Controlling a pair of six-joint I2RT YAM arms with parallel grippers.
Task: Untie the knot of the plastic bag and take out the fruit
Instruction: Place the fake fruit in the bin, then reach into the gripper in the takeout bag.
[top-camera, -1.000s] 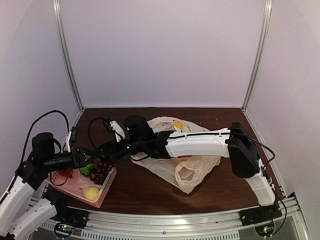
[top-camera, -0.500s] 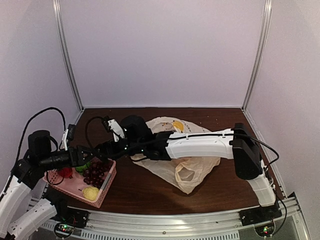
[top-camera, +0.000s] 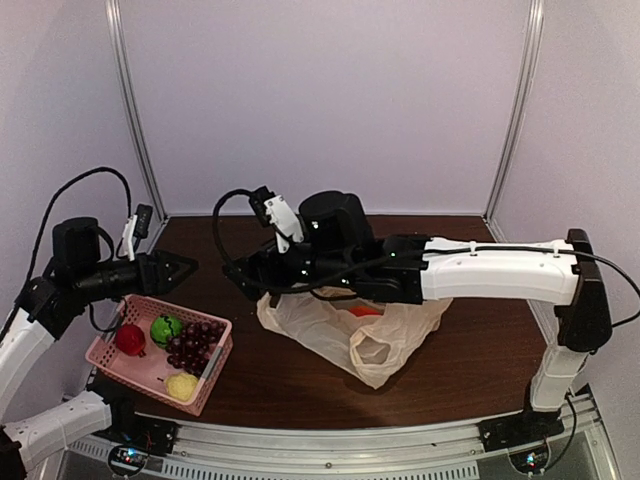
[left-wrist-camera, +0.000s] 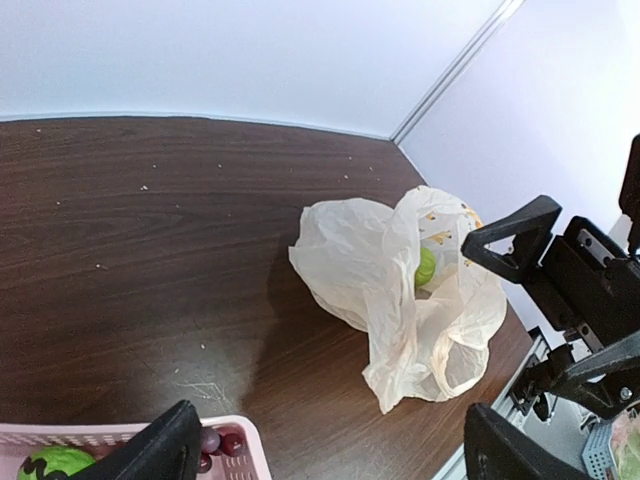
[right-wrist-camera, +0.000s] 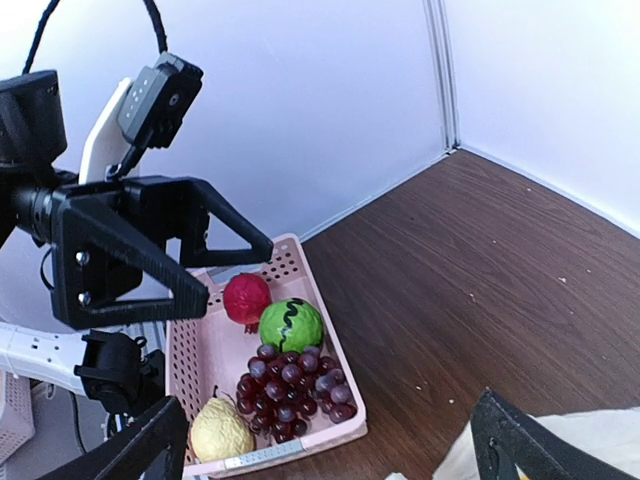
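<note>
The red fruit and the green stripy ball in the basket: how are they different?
The red fruit is plain red; the green stripy ball has dark wavy stripes. The red fruit looks smaller than the green stripy ball. The green stripy ball touches the grapes; the red fruit does not. Both are round and lie in the pink basket.
</note>
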